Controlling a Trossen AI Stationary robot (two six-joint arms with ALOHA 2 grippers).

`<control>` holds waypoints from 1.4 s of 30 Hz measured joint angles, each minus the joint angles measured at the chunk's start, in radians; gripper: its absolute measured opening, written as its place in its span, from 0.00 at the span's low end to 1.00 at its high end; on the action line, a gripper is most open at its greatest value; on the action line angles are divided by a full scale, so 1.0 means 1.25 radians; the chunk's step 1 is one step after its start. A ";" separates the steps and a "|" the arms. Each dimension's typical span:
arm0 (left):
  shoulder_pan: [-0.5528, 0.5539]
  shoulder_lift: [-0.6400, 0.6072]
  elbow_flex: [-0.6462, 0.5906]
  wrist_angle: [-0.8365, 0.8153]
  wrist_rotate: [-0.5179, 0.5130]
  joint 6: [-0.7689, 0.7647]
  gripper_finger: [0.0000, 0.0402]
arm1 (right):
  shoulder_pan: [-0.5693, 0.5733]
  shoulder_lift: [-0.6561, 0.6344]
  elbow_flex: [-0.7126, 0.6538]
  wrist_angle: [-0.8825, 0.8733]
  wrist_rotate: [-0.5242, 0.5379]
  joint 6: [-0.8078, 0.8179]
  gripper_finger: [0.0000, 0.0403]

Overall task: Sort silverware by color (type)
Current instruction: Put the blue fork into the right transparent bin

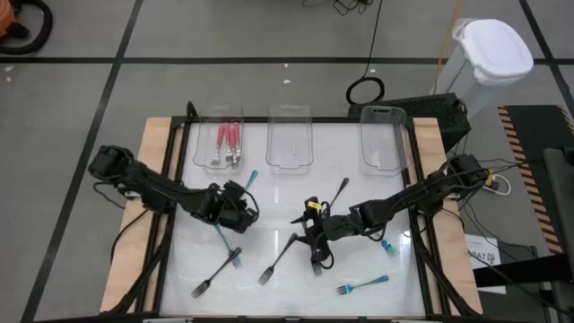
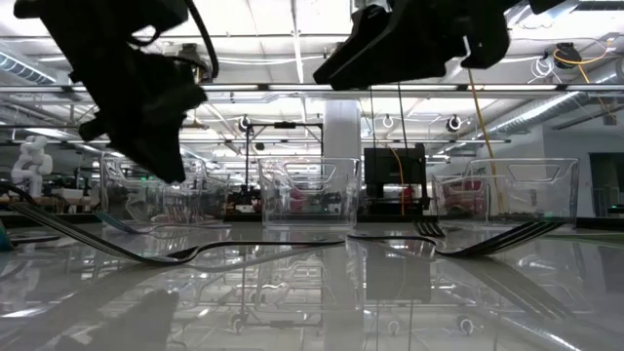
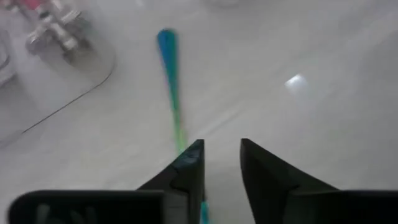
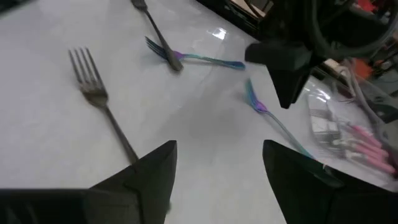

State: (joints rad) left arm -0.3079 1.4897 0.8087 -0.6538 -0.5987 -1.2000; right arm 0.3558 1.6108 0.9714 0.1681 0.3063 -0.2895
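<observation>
A blue-handled fork (image 3: pixel 169 74) lies flat on the white table, its handle end (image 1: pixel 252 178) pointing at the far edge. My left gripper (image 3: pixel 222 146) hangs open just above it, clear of the table (image 2: pixel 146 117), and the handle runs under one finger. Near the table's middle my right gripper (image 1: pixel 311 235) is open and raised. A black fork (image 4: pixel 93 81) lies flat below it, its handle running toward one finger. Several red-handled forks (image 1: pixel 229 144) rest in the far-left clear tray (image 1: pixel 199 135).
Two more clear trays (image 1: pixel 290 144) (image 1: pixel 380 144) stand along the far edge. Loose forks lie about the near half: black ones (image 1: pixel 278 258) (image 1: pixel 341 190) and blue ones (image 1: pixel 363 285) (image 1: pixel 228 242). A dark frame rail (image 1: pixel 420 215) borders the table.
</observation>
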 joint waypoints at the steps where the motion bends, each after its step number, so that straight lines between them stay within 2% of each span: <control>1: 0.001 0.010 0.000 0.003 0.000 -0.002 0.30 | 0.001 0.000 0.000 0.000 -0.004 0.008 0.58; 6: 0.001 0.047 0.000 0.002 0.010 -0.042 0.37 | 0.009 0.000 0.000 0.000 0.002 0.020 0.58; 11: 0.001 0.078 0.000 -0.007 0.040 -0.061 0.37 | 0.009 0.000 0.000 0.015 0.003 0.035 0.58; 20: 0.024 0.083 0.000 -0.050 0.024 -0.052 0.37 | 0.019 0.000 0.000 0.029 0.002 0.056 0.58; 27: 0.063 0.083 0.000 -0.038 0.036 -0.016 0.37 | 0.038 0.000 0.000 0.016 0.003 0.061 0.58; 42: 0.071 0.087 0.000 -0.016 0.060 0.002 0.37 | 0.052 0.000 0.000 -0.003 0.004 0.070 0.58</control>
State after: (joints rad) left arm -0.2191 1.5983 0.8085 -0.6735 -0.5243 -1.1973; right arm 0.4206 1.6108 0.9718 0.1642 0.3111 -0.2020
